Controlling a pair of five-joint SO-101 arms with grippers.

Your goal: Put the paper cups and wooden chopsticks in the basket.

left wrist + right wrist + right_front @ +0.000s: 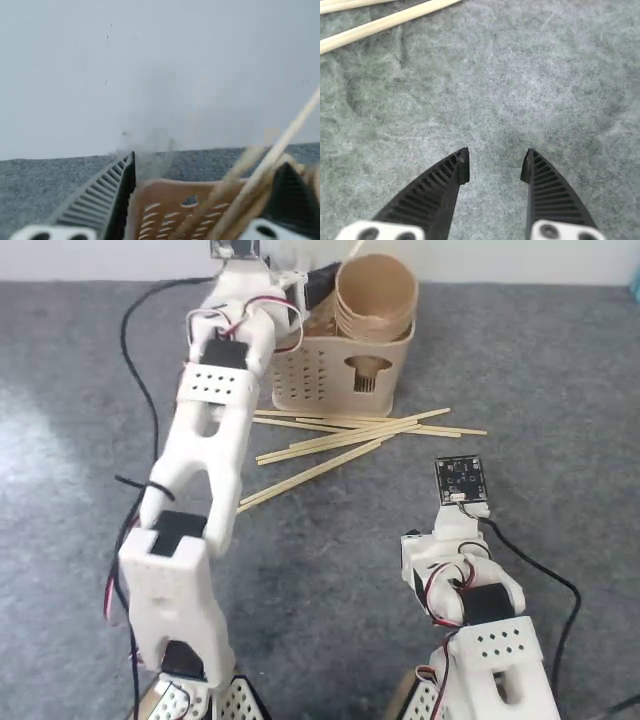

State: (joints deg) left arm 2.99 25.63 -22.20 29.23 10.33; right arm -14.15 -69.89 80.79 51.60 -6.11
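A beige slotted basket stands at the back of the grey carpet, with stacked paper cups inside it. My left gripper hangs over the basket's left side. In the left wrist view it is open, and a few wooden chopsticks lean slanted against one finger above the basket rim. Several more chopsticks lie loose on the carpet in front of the basket. My right gripper is open just above bare carpet, with two chopsticks lying farther out.
The left arm stretches from the front edge to the basket. The right arm sits low at the front right, its wrist camera facing down. A black cable runs along the left.
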